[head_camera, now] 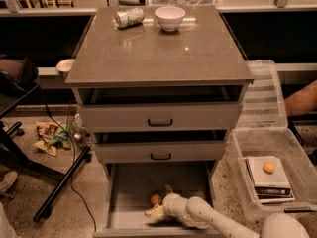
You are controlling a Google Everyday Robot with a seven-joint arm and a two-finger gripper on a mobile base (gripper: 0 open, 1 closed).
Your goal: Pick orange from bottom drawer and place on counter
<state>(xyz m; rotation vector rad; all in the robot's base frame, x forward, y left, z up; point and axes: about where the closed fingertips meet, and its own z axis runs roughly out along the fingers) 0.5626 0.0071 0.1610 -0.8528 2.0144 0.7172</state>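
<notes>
Down in the bottom drawer (124,202), standing open under two shallower drawers: orange (156,200) on the grey floor, near the front and roughly mid-width. Gripper (159,201) right at it, reaching in from the lower right on a white arm (208,217). Fingers (154,212) parted, not clenched: one pale finger lying just in front of the orange, only the tip of the other showing behind it. Contact with the fruit impossible to judge from this angle. Drawer's front edge and the arm's base cut off by the bottom of the frame. Back of the drawer lost in shadow under the middle drawer (160,151).

Up top, on the table (158,53): white bowl (170,18) and a can (129,17) lying on its side, near each other at the far edge.

Off to the right, in a clear bin (292,148): second orange (269,167) sitting on a white flat box, well apart from the gripper. Bin's near corner hidden behind the arm.

On the floor at left, crumpled litter (49,135), too muddled to identify.
</notes>
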